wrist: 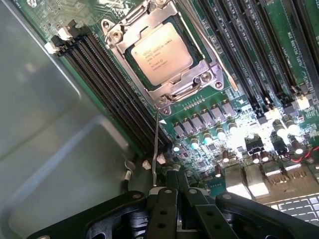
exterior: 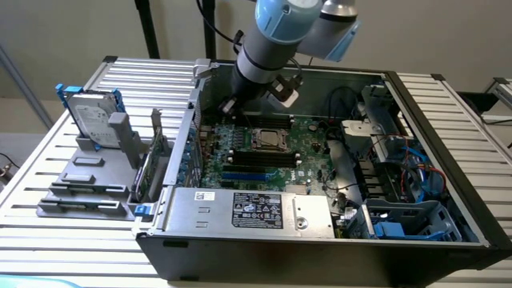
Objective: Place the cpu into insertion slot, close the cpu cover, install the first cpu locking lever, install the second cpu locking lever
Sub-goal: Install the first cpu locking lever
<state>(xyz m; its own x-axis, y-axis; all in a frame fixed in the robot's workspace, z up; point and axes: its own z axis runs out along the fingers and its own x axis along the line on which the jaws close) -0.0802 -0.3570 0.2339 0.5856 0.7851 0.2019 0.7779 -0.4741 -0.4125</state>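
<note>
The cpu (wrist: 162, 53) lies flat, silvery face up with printed text, seated in the insertion slot (exterior: 269, 139) on the green board at the centre of the exterior view. The silvery cpu cover (wrist: 185, 88) is folded down, framing it. One thin locking lever (wrist: 155, 149) stands raised off a socket corner; the other lever (wrist: 212, 55) runs along the cover's side.

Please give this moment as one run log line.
cpu: under closed cpu cover | locking lever: one raised off board, unlatched | end effector: shut, by that lever's end
</note>
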